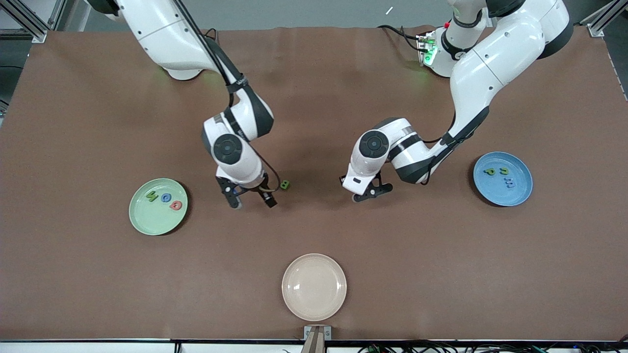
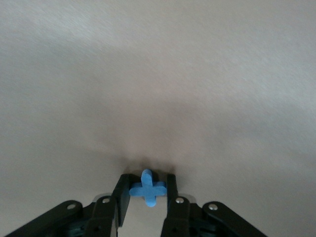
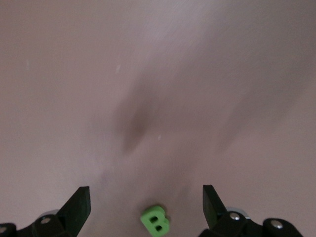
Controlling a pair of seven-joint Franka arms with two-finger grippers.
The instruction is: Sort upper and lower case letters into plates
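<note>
Left wrist view: the blue x [image 2: 147, 187] is pinched by the left end effector [image 2: 147, 193]; it should be lifted straight, then carried to the blue plate [image 1: 524, 192]. The right end effector [image 3: 146, 205] is spread wide over the green B [image 3: 155, 222].

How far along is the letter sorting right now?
Six are sorted: three in the green plate, three in the blue plate. In hand: the left gripper is shut on the blue x. Left: the green B, on the table between the open right gripper's fingers.
</note>
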